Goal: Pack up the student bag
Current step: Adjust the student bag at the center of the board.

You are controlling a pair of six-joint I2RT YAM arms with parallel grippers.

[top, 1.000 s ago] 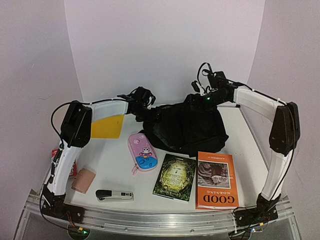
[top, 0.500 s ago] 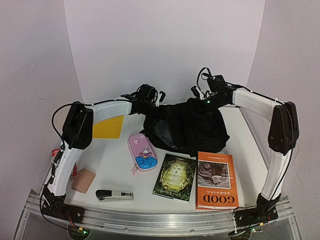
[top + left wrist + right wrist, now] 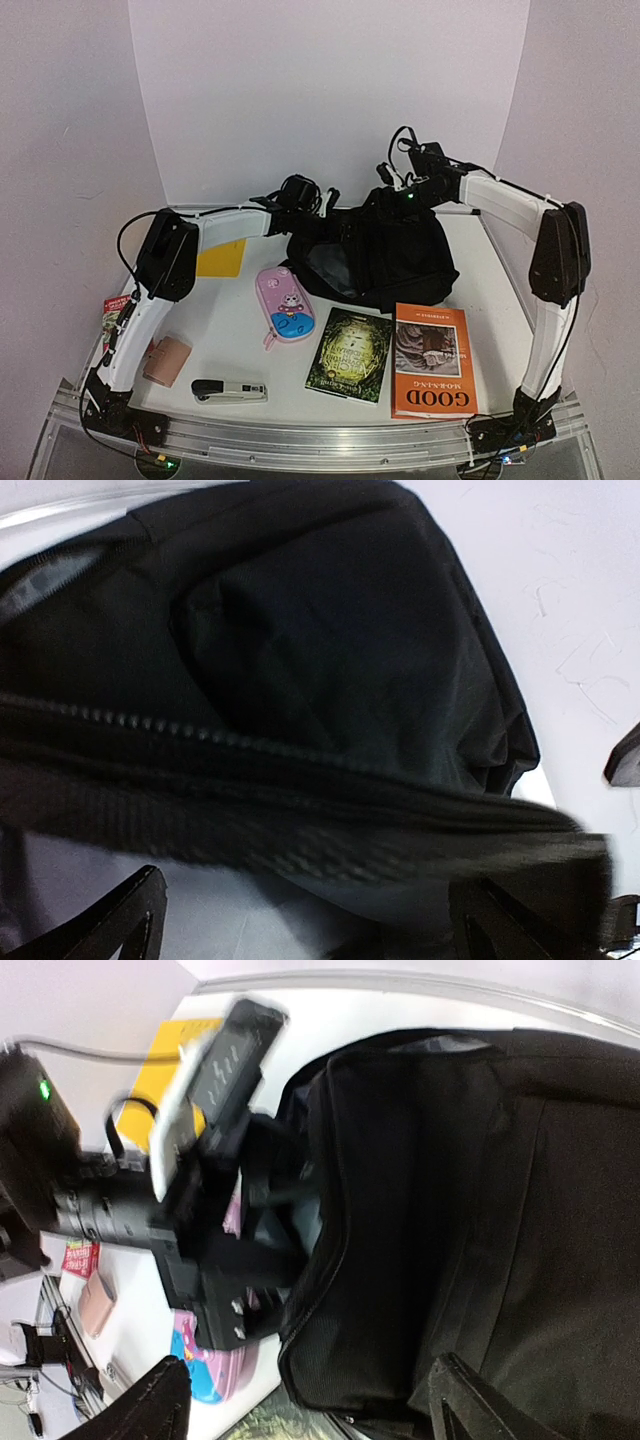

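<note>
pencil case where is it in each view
top external: pencil case left of centre, just left of the bag.
left wrist: not in it.
right wrist: bottom left, beside the bag's rim.
shared landmark: the bag, in all three.

The left hand (image 3: 322, 205) has been advanced rightward to the rim of the student bag (image 3: 400, 265), with its jaws spread wider. The right hand (image 3: 385, 198) has been partly narrowed. The bag's mouth has been drawn further open.
</note>
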